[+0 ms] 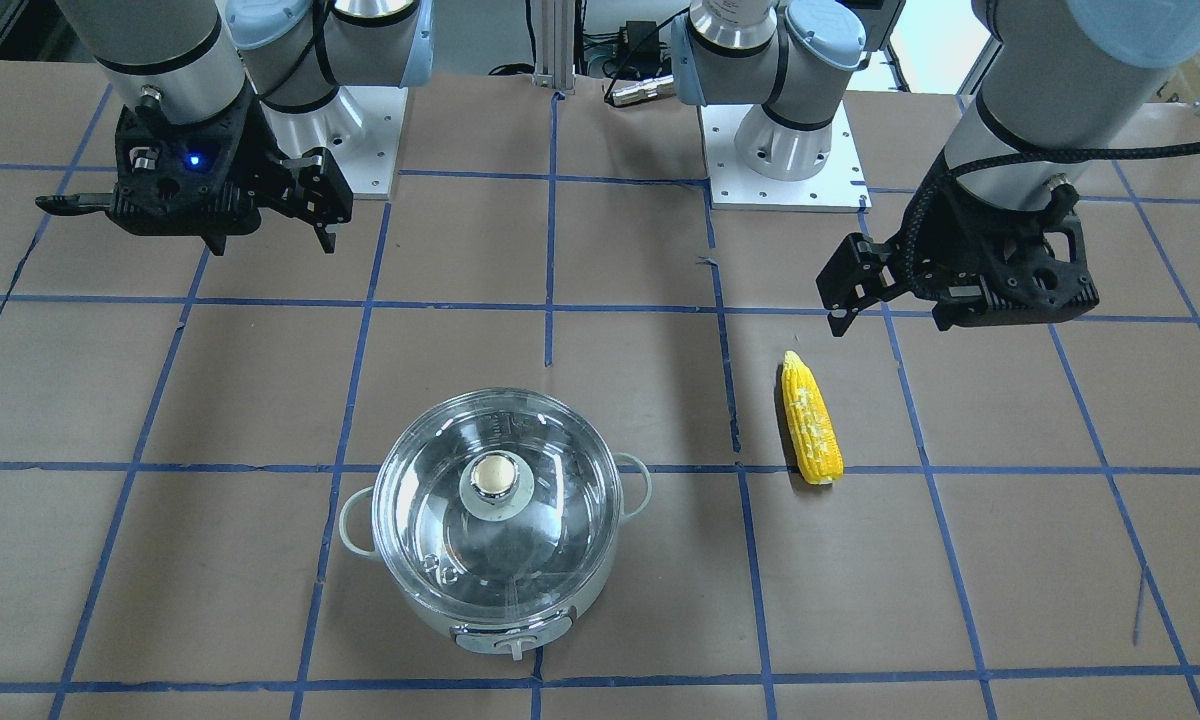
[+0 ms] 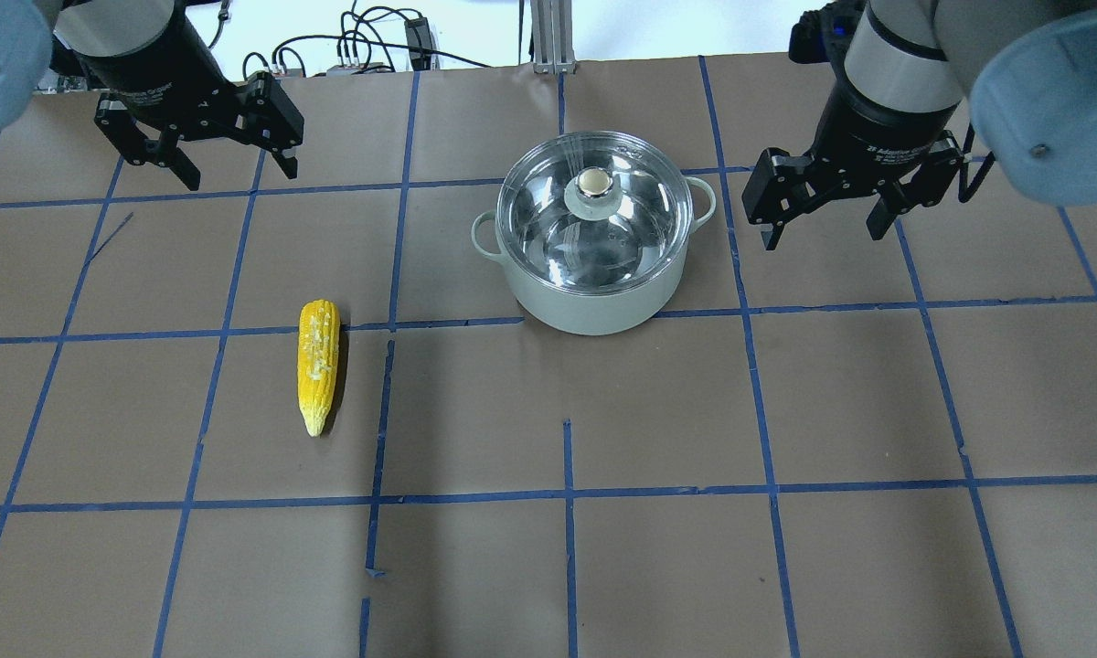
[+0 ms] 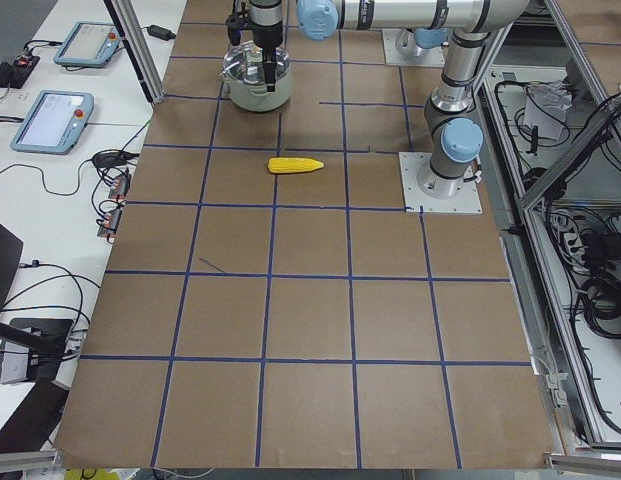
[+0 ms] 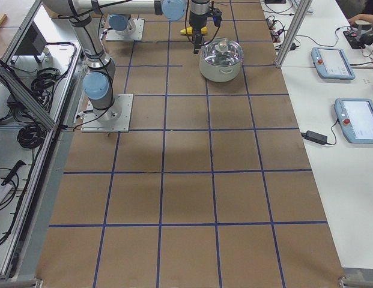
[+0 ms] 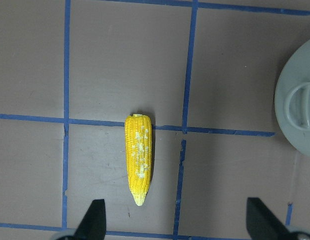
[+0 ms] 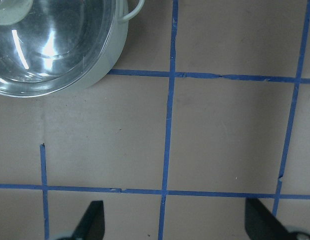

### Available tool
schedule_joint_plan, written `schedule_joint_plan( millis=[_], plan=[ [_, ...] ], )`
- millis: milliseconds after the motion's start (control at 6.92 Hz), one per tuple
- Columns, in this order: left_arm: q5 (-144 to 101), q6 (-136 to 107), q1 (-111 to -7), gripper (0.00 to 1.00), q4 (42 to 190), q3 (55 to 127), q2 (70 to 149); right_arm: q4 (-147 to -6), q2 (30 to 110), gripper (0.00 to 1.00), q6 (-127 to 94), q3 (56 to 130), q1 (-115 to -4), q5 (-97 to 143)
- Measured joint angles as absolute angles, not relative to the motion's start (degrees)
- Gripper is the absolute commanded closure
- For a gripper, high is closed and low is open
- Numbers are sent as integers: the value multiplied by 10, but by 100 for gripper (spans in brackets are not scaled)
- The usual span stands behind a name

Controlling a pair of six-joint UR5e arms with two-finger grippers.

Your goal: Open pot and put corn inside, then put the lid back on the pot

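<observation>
left jaws: wide, pointing down, hovering near yellow tapered ear of corn
right jaws: wide, pointing down, beside lidded pale grey round pot

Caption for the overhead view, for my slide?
Left gripper and right gripper open, empty; lid on pot; corn lying apart on the left-arm side.

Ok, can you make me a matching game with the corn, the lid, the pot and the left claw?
Things: 1 corn, 2 lid, 3 pot, 4 left claw.
Clues: A clear glass, sitting on the pot. B open, holding nothing. C yellow, lying flat. D pale grey outside, two loop handles.
Pairs: 1-C, 2-A, 3-D, 4-B.
</observation>
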State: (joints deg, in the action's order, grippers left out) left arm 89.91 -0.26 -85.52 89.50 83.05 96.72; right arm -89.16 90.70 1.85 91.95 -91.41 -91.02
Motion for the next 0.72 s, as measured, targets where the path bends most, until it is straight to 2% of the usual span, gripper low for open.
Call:
schedule_joint_plan(
  millis=[723],
  plan=[
    [902,4,-855,0,890,840,968,-897,906,0,17,921,-914,-916]
  ],
)
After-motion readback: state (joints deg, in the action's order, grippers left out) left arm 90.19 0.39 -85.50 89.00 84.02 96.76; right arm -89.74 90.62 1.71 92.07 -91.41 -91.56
